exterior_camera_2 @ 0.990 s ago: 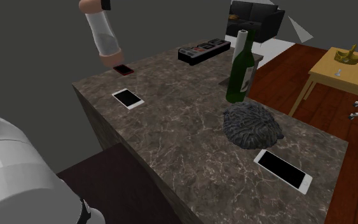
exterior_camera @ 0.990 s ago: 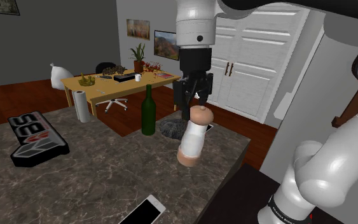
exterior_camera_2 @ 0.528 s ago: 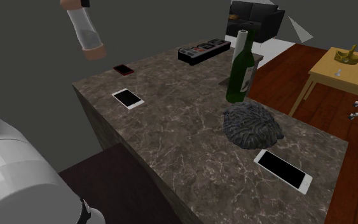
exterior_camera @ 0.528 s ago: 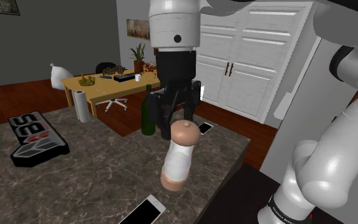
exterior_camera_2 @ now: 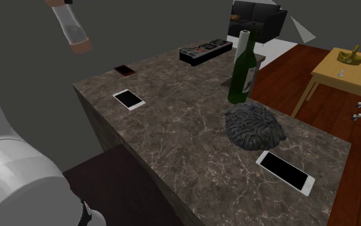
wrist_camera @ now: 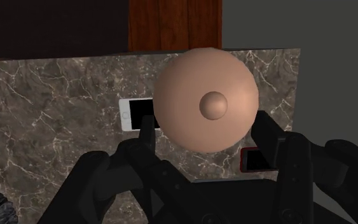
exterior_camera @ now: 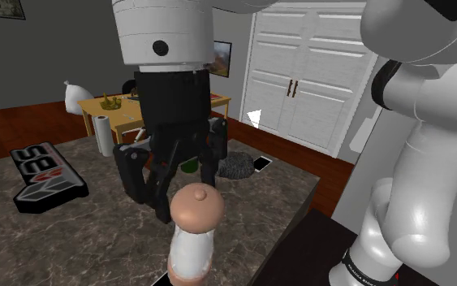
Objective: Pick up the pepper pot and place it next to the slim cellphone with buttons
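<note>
Pickup's done: your black two-finger gripper (exterior_camera: 182, 188) is clamped on the tan-domed, pale-bodied pepper pot (exterior_camera: 192, 236), held high over the corner of the dark marble counter (exterior_camera_2: 192, 128), so only the set-down beside the small red-edged dark phone (exterior_camera_2: 124, 69) is left, I reckon.

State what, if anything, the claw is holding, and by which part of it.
The claw holds the pepper pot by its rounded tan top, a finger pressed on either side; its pale body hangs beneath.
</note>
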Robot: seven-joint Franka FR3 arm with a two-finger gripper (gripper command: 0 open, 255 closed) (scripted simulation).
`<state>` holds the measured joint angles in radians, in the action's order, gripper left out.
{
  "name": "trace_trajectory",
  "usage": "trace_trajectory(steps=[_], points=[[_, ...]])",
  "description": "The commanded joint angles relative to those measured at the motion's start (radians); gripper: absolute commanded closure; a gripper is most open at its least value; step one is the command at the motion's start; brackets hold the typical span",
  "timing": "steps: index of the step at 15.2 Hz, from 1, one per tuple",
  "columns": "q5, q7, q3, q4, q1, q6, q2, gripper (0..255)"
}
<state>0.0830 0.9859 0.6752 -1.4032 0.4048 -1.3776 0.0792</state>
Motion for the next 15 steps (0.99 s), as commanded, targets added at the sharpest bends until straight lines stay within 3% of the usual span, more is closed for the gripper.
trace_trajectory(steps=[1, 4, 15], points=[[-0.051, 0.073, 0.031, 0.085, 0.050, 0.010, 0.085, 255], [-0.146, 0.175, 0.057, 0.252, 0.160, 0.050, 0.233, 255], [-0.092, 0.131, 0.047, 0.000, 0.102, -0.132, 0.152, 255]])
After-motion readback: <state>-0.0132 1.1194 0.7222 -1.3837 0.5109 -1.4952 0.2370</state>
